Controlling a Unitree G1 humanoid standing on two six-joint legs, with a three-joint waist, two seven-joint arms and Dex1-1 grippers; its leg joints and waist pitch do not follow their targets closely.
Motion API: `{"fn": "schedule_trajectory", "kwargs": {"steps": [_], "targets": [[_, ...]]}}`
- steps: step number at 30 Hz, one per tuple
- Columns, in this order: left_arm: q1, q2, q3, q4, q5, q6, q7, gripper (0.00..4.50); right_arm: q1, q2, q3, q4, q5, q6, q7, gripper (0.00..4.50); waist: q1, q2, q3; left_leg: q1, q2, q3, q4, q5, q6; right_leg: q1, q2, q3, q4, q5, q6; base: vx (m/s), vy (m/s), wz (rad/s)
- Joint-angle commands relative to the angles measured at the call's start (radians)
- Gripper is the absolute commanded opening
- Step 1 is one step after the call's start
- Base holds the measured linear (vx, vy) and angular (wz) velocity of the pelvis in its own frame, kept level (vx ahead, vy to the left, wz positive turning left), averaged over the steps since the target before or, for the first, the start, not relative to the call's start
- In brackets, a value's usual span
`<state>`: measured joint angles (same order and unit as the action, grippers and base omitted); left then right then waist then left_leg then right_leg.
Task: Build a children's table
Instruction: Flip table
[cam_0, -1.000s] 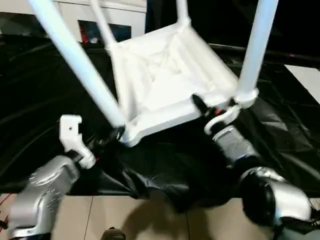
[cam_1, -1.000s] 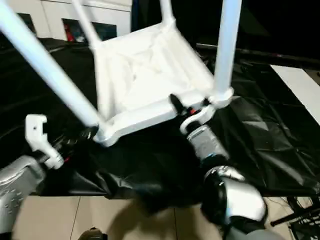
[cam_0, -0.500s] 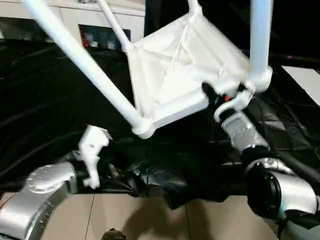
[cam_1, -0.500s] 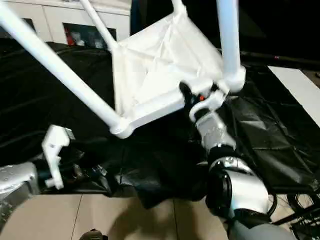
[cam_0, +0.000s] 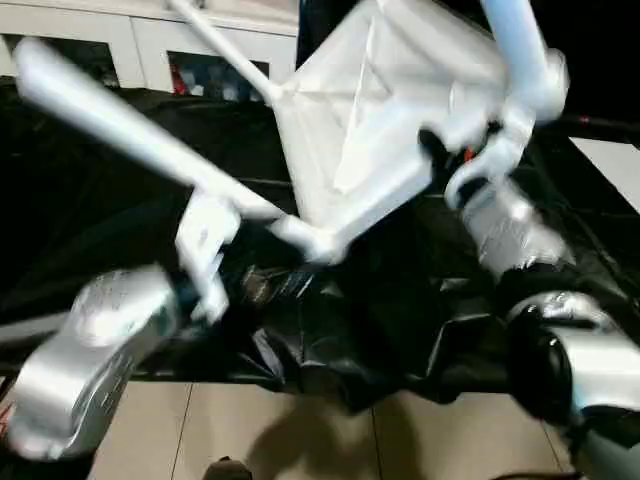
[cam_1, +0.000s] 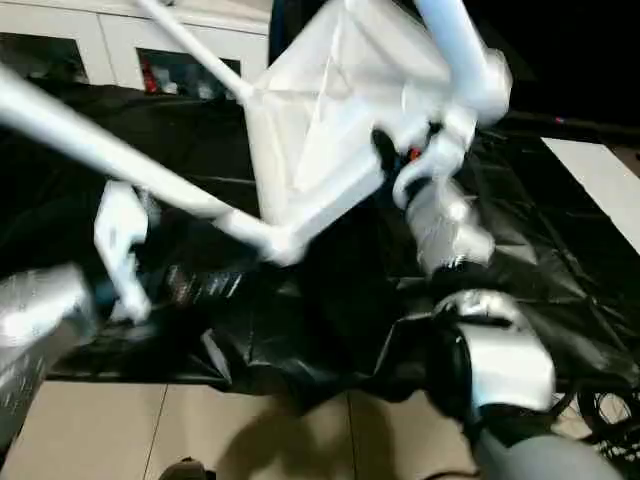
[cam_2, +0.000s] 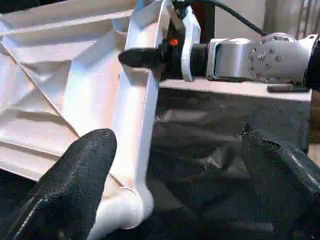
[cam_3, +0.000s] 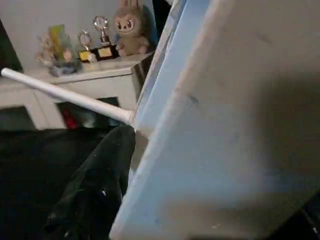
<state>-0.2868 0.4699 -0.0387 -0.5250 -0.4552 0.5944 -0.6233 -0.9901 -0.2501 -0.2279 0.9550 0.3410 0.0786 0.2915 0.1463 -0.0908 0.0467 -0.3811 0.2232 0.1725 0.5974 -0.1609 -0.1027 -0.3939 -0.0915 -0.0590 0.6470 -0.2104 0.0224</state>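
The children's table (cam_0: 370, 110) is white, upside down and tipped steeply, its ribbed underside facing me. One leg (cam_0: 110, 110) slants out to the left, another (cam_0: 515, 45) rises at the right, and a far one (cam_0: 220, 45) points back. My right gripper (cam_0: 445, 165) is shut on the top's near rim beside the right corner socket; the left wrist view has its black finger (cam_2: 142, 56) pressed on the rim's inner side. My left gripper (cam_2: 177, 145) is open, apart from the table, close below the left leg and near corner socket (cam_2: 125, 217).
A crumpled black sheet (cam_0: 400, 320) covers the work table under the children's table, with pale tiles (cam_0: 300, 430) in front of it. A white cabinet with glass doors (cam_0: 150, 50) stands behind, trophies and a plush toy (cam_3: 131, 27) on top. A white panel (cam_0: 612, 165) lies at the right.
My right gripper has lifted its side, tipping the table steeper and higher. My left arm left the near corner, dropped back, then rose up toward the left leg.
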Motion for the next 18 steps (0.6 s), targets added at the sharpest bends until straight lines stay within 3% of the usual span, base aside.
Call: {"fn": "schedule_trajectory", "kwargs": {"steps": [1,2,11,13,18], "targets": [[-0.034,-0.004,-0.006,-0.024,-0.011,0.015,0.013,4.50,0.043,-0.038,0.065,0.016,-0.132,0.051,-0.079,2.30,-0.014,0.019,-0.054,0.026,-0.001,0.011,-0.073,-0.316,-0.089,0.014,-0.024,0.033,-0.083,-0.250,-0.111,0.000,0.000,0.00],[-0.046,-0.007,-0.003,-0.025,-0.014,0.020,0.019,4.50,0.043,-0.041,0.077,0.003,-0.137,0.065,-0.092,2.30,-0.016,0.017,-0.054,0.021,-0.002,0.009,-0.076,-0.321,-0.094,0.019,-0.024,0.031,-0.082,-0.259,-0.107,0.000,0.000,0.00],[-0.074,-0.023,0.008,-0.028,-0.003,0.032,0.062,4.50,0.079,-0.027,0.115,-0.173,-0.165,0.267,-0.195,2.29,-0.019,0.017,-0.056,0.021,-0.002,0.006,-0.076,-0.330,-0.105,0.019,-0.022,0.032,-0.082,-0.257,-0.079,0.000,0.000,0.00],[-0.087,-0.016,0.003,-0.013,0.011,0.037,0.071,4.50,0.101,-0.025,0.153,-0.236,-0.208,0.333,-0.221,2.28,-0.019,0.014,-0.056,0.019,-0.003,0.006,-0.076,-0.318,-0.110,0.019,-0.022,0.032,-0.082,-0.248,-0.074,0.000,0.000,0.00],[-0.109,0.003,-0.008,0.015,0.056,0.031,0.087,4.50,0.124,-0.013,0.224,-0.313,-0.242,0.395,-0.203,2.28,-0.022,0.018,-0.055,0.022,-0.004,0.004,-0.078,-0.347,-0.124,0.015,-0.022,0.033,-0.086,-0.280,-0.055,0.000,0.000,0.00]]}}
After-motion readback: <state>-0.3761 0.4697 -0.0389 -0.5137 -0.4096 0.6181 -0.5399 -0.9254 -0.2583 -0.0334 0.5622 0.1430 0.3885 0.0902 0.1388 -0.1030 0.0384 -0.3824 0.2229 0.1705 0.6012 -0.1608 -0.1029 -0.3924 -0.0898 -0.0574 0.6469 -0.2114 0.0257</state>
